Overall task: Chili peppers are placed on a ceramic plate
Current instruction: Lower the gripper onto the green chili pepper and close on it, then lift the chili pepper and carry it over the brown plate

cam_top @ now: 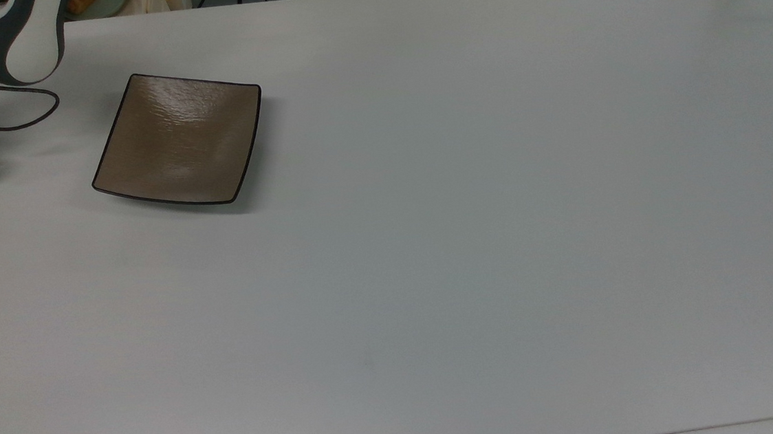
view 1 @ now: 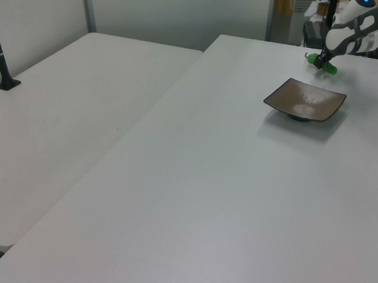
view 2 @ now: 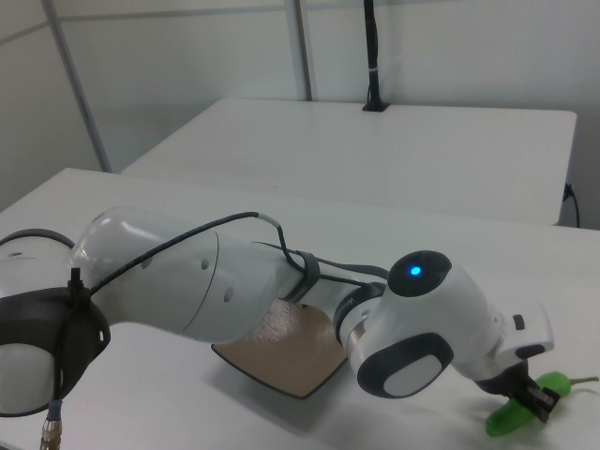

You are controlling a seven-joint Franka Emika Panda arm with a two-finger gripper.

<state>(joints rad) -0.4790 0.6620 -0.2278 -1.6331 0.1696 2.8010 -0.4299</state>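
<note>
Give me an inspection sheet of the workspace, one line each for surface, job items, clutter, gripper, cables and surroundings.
Surface: white table, bare apart from the job's things.
Job's things: brown ceramic plate empty; green chili pepper lies apart from the plate, at the gripper.
Clutter: nothing seen on the table.
Gripper: gripper down at the chili pepper near the top view's left edge; it is closed on the pepper.
Cables: dark cable loops off the arm above the table beside the plate.
Surroundings: second white table alongside; black post at the far table's edge.
</note>
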